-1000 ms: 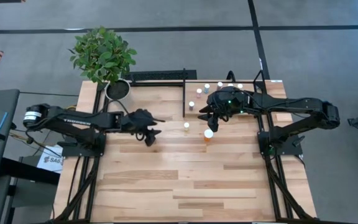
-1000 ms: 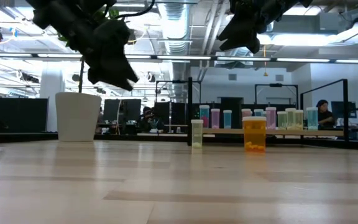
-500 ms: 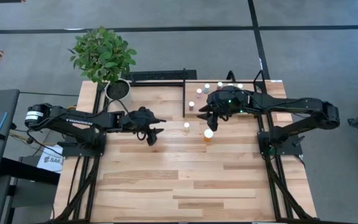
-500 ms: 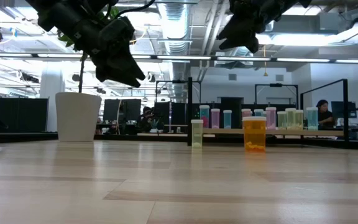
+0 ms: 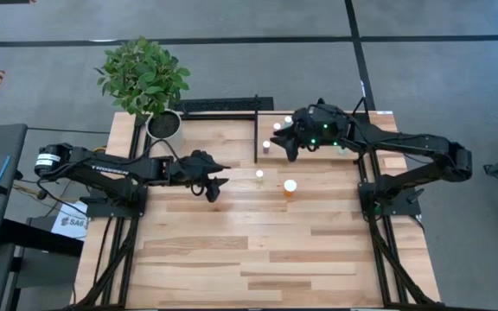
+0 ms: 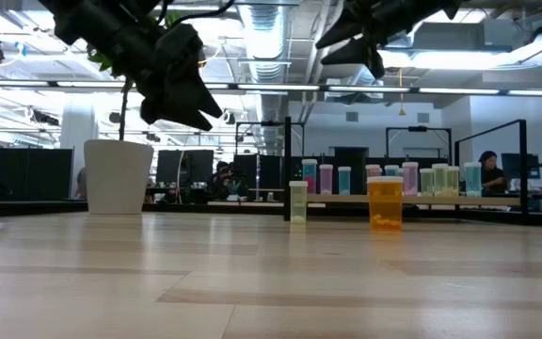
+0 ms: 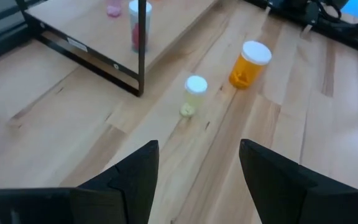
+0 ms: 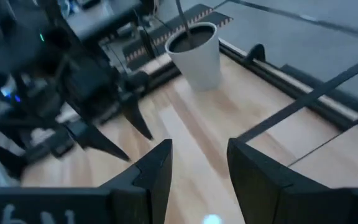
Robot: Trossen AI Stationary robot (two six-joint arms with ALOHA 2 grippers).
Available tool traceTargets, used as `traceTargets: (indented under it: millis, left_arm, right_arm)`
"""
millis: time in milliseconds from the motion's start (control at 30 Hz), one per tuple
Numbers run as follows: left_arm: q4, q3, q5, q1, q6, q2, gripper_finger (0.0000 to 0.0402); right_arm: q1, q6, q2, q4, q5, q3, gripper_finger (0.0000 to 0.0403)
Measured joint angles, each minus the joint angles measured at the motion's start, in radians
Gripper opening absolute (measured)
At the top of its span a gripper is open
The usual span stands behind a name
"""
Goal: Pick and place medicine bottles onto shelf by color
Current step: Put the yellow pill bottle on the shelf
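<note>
The left gripper (image 5: 215, 184) hangs above the middle of the table (image 5: 232, 250), its jaws apart and empty. Ahead of it, well apart, a small pale yellow bottle (image 7: 195, 92) stands on the planks just outside the shelf's (image 5: 318, 155) black frame corner, with the larger orange bottle (image 5: 290, 187) just beyond it. The right gripper (image 5: 285, 142) hovers over the shelf's near-left corner, fingers parted with nothing between them, well above the small bottles (image 6: 384, 179) standing on the shelf.
</note>
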Motion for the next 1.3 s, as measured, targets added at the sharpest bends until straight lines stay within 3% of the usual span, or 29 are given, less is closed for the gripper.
traceTargets:
  millis: [467, 767, 933, 1300]
  left_arm:
    - [-0.051, 0.000, 0.035, 0.000, 0.079, 0.000, 0.0210]
    - [-0.052, 0.000, 0.036, 0.000, 0.075, 0.000, 0.0210]
    - [-0.055, 0.000, 0.036, -0.003, 0.073, 0.000, 0.0210]
    - [-0.112, 0.001, 0.008, -0.052, 0.029, 0.000, 0.0210]
  right_arm:
    - [0.032, 0.351, 0.000, 0.057, 0.002, 0.000, 0.0175]
    - [0.037, 0.320, 0.001, 0.079, 0.040, 0.000, 0.0175]
    - [0.063, 0.317, 0.078, 0.094, 0.040, -0.003, 0.0179]
    - [0.072, 0.317, 0.275, 0.082, 0.006, 0.060, 0.0238]
